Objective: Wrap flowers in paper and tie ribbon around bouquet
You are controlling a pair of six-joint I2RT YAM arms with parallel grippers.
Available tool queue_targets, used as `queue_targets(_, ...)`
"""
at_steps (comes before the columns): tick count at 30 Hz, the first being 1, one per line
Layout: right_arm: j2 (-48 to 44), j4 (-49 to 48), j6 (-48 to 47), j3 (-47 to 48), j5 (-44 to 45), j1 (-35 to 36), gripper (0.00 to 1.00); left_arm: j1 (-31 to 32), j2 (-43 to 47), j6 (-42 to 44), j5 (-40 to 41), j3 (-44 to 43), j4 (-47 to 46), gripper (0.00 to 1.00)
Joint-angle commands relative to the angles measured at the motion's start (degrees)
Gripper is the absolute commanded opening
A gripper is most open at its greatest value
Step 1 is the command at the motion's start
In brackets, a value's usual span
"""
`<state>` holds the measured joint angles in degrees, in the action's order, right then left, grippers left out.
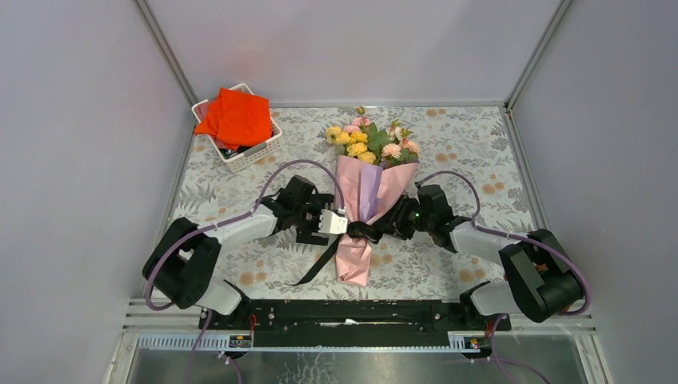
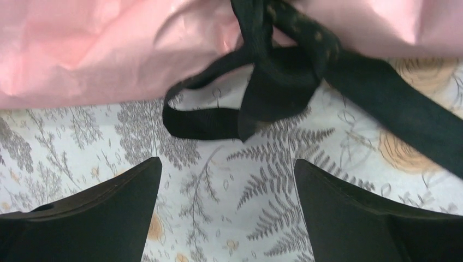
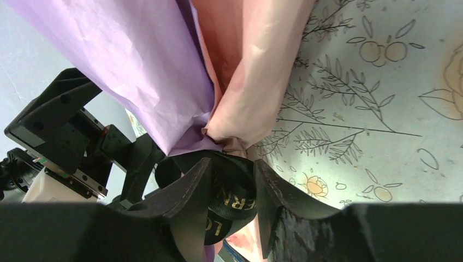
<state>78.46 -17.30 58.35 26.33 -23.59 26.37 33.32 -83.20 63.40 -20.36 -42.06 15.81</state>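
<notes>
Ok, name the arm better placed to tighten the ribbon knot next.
Right. The right tool straddles the ribbon at the bouquet's pinched waist, though a firm grip isn't clear. The left tool stands open above the tablecloth, short of the ribbon's loose loop, holding nothing.

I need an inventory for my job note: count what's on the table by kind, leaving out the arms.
Bouquet: 1
Black ribbon: 1
White basket: 1
Orange-red cloth: 1
Total: 4

bouquet [image 1: 369, 188] centre, ribbon [image 1: 361, 232] around it; basket [image 1: 254, 152] back left.
</notes>
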Motion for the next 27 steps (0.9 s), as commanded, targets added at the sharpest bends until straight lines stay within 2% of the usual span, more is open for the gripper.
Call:
queue_targets(1, -1.8, -2.3, 0.1, -0.3, -1.6, -1.3, 0.41, 0.2, -3.1, -0.7, -4.5, -0.4, -10.5, 0.98)
queue_targets(8, -1.6, -2.2, -0.9, -0.4, -2.3, -2.5, 0.30, 2.1, -5.7, 2.3, -6.1, 1.2, -12.5, 0.98)
queue_targets(10, -1.6, -1.8, -1.5, 0.1, -2.6, -2.8, 0.25, 2.5, -6.4, 2.7, -6.0, 1.6, -13.7, 0.94)
queue_targets(12, -1.6, -1.0, -2.3, 0.5, -2.8, -3.0, 0.21, 2.6, -6.9, 3.4, -6.3, 1.9, -14.5, 0.85)
queue_targets(14, -1.9, -0.5, -3.0, 0.8, -2.9, -3.1, 0.16, 2.6, -7.3, 4.1, -6.7, 1.8, -14.6, 0.69)
queue_targets(17, -2.4, -0.3, -3.5, 1.0, -3.2, -3.4, 0.06, 2.7, -7.2, 4.6, -6.2, 1.5, -14.2, 0.24)
queue_targets(19, -2.9, 0.3, -4.1, 1.1, -3.4, -3.8, 0.00, 2.6, -6.6, 4.2, -4.5, 1.3, -14.1, 0.03)
queue_targets(20, -3.3, 1.3, -4.7, 1.2, -3.4, -4.0, 0.00, 2.6, -6.1, 4.0, -3.8, 1.1, -13.7, 0.00)
queue_targets(27, -8.1, 14.8, -16.4, 3.6, 2.9, -5.3, 0.00, 1.3, -1.8, 4.7, 0.4, 0.5, -7.8, 0.00)
